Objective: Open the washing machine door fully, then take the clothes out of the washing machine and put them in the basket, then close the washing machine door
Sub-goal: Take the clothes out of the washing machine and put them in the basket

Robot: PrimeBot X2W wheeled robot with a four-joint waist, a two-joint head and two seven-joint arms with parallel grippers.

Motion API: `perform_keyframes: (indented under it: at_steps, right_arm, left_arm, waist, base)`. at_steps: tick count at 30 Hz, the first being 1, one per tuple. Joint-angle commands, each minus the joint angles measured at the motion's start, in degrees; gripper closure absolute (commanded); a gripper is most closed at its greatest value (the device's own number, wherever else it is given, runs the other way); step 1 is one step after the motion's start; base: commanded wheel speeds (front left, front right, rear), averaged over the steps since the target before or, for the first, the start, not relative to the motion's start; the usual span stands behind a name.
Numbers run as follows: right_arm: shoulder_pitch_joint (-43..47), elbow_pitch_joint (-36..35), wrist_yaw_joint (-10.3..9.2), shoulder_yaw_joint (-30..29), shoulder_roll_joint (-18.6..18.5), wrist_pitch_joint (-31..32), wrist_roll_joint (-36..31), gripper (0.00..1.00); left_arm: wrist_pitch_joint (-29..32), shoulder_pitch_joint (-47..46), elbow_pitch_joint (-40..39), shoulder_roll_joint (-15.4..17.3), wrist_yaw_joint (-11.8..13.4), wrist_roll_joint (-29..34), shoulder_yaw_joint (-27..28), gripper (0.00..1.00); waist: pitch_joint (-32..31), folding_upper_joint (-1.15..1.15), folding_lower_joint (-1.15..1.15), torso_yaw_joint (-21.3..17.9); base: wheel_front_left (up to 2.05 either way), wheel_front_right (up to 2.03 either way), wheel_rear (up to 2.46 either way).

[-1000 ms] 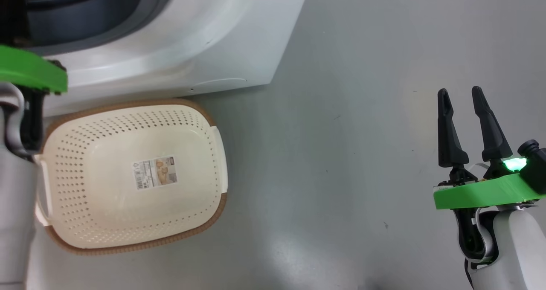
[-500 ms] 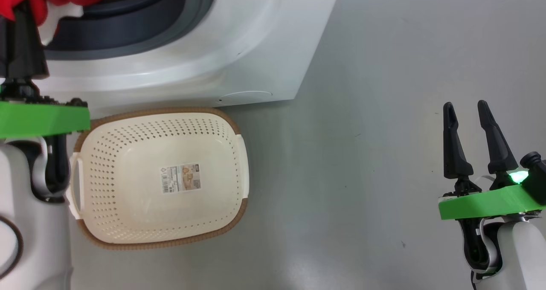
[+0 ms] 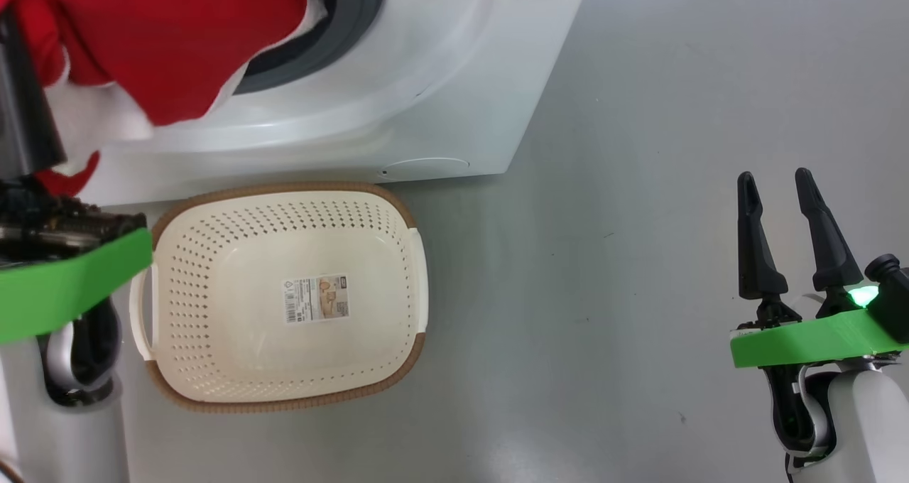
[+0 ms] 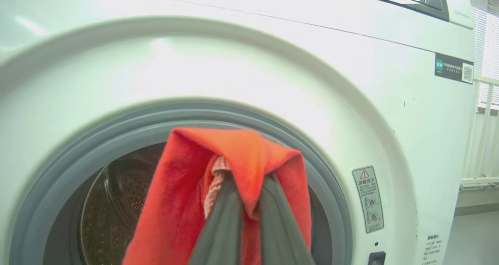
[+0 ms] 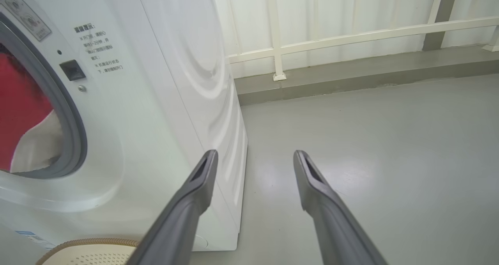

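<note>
Left wrist view: left gripper (image 4: 249, 202) with fingers pinched tight on a peak of the red garment (image 4: 175, 202), just in front of the grey rubber seal (image 4: 327, 187) of the washing machine (image 4: 390, 101), steel drum (image 4: 117, 202) behind.

Head view: red garment hanging at upper left across the machine's mouth. Cream basket (image 3: 284, 187) on the floor (image 3: 639, 185), close against the machine's front, below and to the right of the clamped fingers, long axis running across the view, nothing inside but a paper label. Probably calls for a short carry rightward and down before letting go. Right gripper (image 3: 774, 177) well apart at lower right.

Right wrist view: fingers spread wide, holding nothing, basket rim at the bottom edge.
</note>
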Motion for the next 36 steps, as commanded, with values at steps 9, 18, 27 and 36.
perform_keyframes:
  at_steps: [9, 18, 27, 36]
  right_arm:
    - [1.6, -1.3, 0.37, 1.3, -0.2, -0.4, -0.7, 0.0]
    - [1.5, -1.4, 0.37, 1.6, -0.2, -0.4, -0.4, 0.0]
    - [0.6, -1.9, 0.37, 1.7, -0.2, -0.4, -0.4, 0.0]
    - [-1.2, -2.7, 0.37, 2.1, -0.2, -0.4, -0.2, 0.0]
  left_arm:
    - [-0.2, 3.5, -2.3, 1.7, -0.4, 0.6, 0.0, 1.0]
    - [-0.2, 8.4, 4.9, 0.5, -0.4, 0.7, -2.4, 1.0]
    - [-0.2, 10.0, 14.4, -0.9, -0.4, 0.8, -4.2, 1.0]
    - [-0.2, 7.0, 25.4, -0.3, -0.4, 1.0, -5.2, 1.0]
  waist:
    - [-0.1, 0.0, 0.0, 0.0]
    - [1.0, 0.0, 0.0, -0.5]
    - [3.6, 0.0, 0.0, -0.2]
    - [8.1, 0.0, 0.0, -0.9]
  base:
    - [0.0, 0.0, 0.0]
    - [0.0, 0.0, 0.0]
    - [0.0, 0.0, 0.0]
    - [0.0, 0.0, 0.0]
